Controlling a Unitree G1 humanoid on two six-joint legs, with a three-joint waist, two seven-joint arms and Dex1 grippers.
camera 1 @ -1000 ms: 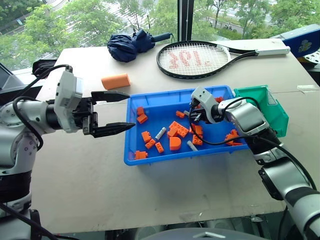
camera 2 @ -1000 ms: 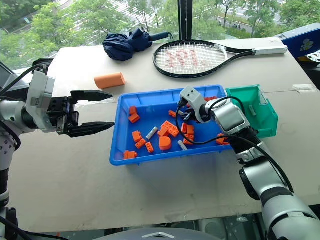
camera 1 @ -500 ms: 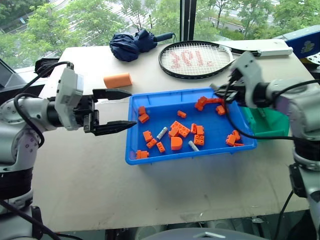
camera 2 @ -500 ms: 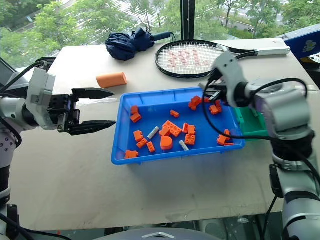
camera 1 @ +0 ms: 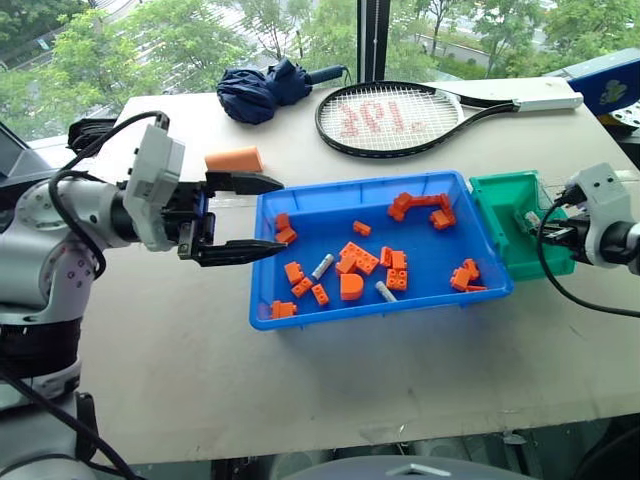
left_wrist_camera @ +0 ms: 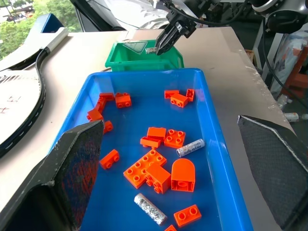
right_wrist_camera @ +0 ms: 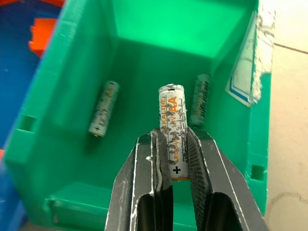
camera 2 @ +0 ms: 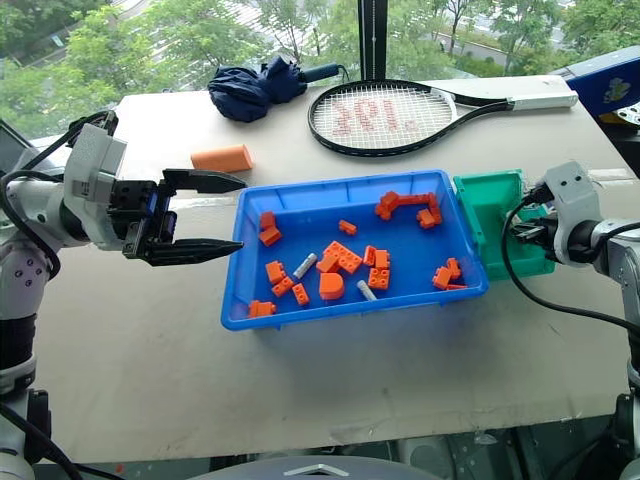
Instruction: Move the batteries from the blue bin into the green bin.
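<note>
The blue bin sits mid-table with two batteries lying among orange blocks. Against its right end stands the green bin. My right gripper hangs over the green bin, shut on a battery that sticks out past the fingertips. Two more batteries lie on the green bin's floor. My left gripper is open at the blue bin's left rim, pointing across it with nothing between the fingers.
Several orange blocks are scattered in the blue bin. An orange cylinder lies just behind my left gripper. A tennis racket and a folded navy umbrella lie at the table's far side.
My right gripper rose out of the blue bin and swung right to above the green bin, carrying a battery. The left gripper stayed open and edged slightly toward the blue bin.
</note>
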